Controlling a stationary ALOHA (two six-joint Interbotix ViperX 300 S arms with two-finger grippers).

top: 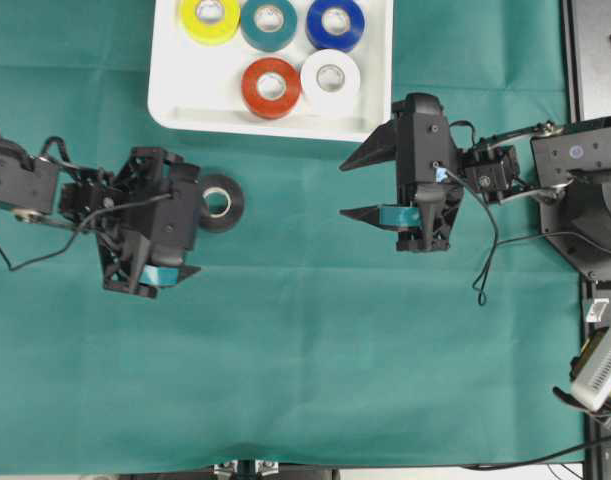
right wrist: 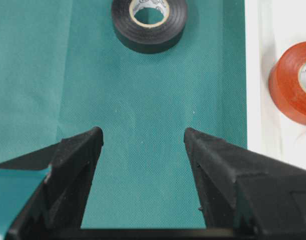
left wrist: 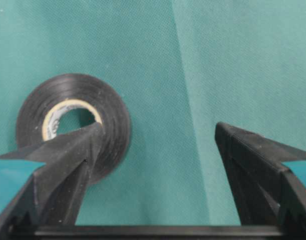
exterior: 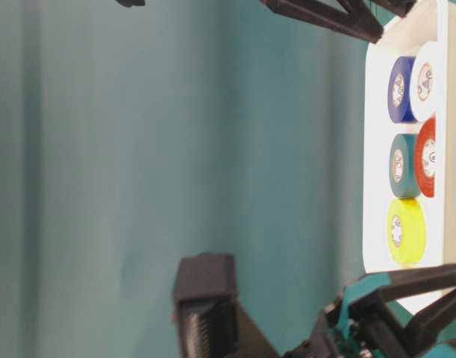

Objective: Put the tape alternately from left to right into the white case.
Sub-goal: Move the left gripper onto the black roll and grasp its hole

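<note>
**Gripping the Black Roll**

Black roll [top: 218, 202] lies flat on the cloth [top: 305, 360], just beside the left gripper [left wrist: 158, 145], outside the case [top: 170, 105]. Left jaws are spread wide; one finger overlaps the roll in the wrist view, contact uncertain. Right gripper [top: 365, 185] is spread, empty. The roll is probably light, stiff and smooth-sided. Pinch across the outer wall, or rim-to-core.

Two black plastic robot arms: left gripper [top: 170, 255] and right gripper [top: 360, 185] each carry tapered wedge-shaped black fingers [left wrist: 67, 165], teal tape patches behind the tips, loose black cables [top: 485, 250] trailing behind wrists.
</note>
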